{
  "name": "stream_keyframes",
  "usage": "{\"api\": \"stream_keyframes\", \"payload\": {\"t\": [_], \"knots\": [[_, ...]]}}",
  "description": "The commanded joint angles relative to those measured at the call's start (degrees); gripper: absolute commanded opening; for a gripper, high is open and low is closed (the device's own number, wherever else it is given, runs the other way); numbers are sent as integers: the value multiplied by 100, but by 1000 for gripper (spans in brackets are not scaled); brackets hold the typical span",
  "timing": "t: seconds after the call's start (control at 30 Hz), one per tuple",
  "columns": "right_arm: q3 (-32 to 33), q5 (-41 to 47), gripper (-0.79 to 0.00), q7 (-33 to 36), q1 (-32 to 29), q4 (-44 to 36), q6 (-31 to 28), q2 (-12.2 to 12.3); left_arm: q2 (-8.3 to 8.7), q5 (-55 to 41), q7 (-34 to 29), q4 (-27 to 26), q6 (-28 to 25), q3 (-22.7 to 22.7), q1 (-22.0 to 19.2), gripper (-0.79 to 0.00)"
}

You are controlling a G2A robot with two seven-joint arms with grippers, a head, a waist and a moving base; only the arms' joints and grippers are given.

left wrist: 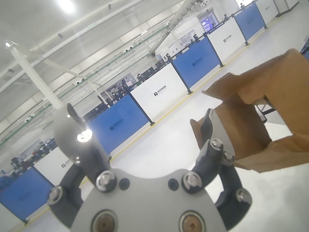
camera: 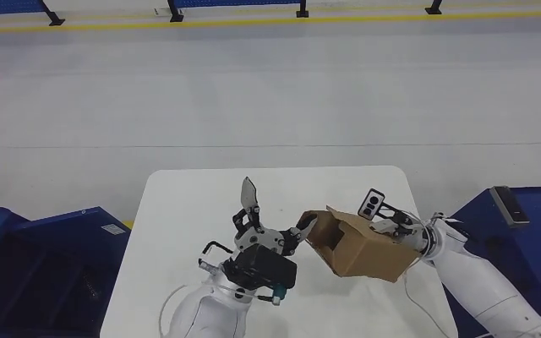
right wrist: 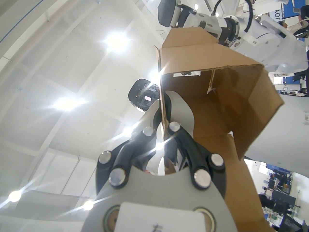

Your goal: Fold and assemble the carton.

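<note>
Carton [camera: 363,249] hangs tilted over the table [camera: 186,220], its open end turned toward the left gripper [camera: 277,209], with bare cardboard inside. Right gripper [right wrist: 164,102] is clamped on one carton wall at the end away from the left gripper, one finger inside and one outside. Left gripper is spread wide and grips nothing. One finger [left wrist: 212,131] lies against a flap at the open end, and the other stands well apart.

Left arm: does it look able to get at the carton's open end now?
Probably yes: the left gripper is open, one finger against a flap of the carton, which the right gripper pinches at the other end.
</note>
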Motion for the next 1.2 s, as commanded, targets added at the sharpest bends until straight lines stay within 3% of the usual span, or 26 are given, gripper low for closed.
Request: {"api": "stream_keyframes", "payload": {"t": [0.0,0.17,0.37,0.6,0.8,1.17], "knots": [[27,-13,-785,0,-25,-17,0,0,5,4,-63,59,-128,8,5,0],[83,9,-785,0,-63,-43,5,-6,12,45,164,-40,-35,21,53,0],[127,261,-785,0,-37,62,10,-20,76,55,797,-471,252,-182,495,0],[137,388,-785,0,-13,100,10,8,183,279,1075,-537,-92,-376,995,0],[47,289,-785,0,-12,-6,10,15,178,322,1180,-325,-127,-142,874,0],[143,-7,-785,0,-94,-136,-109,18,139,423,719,-11,-358,176,496,0]]}}
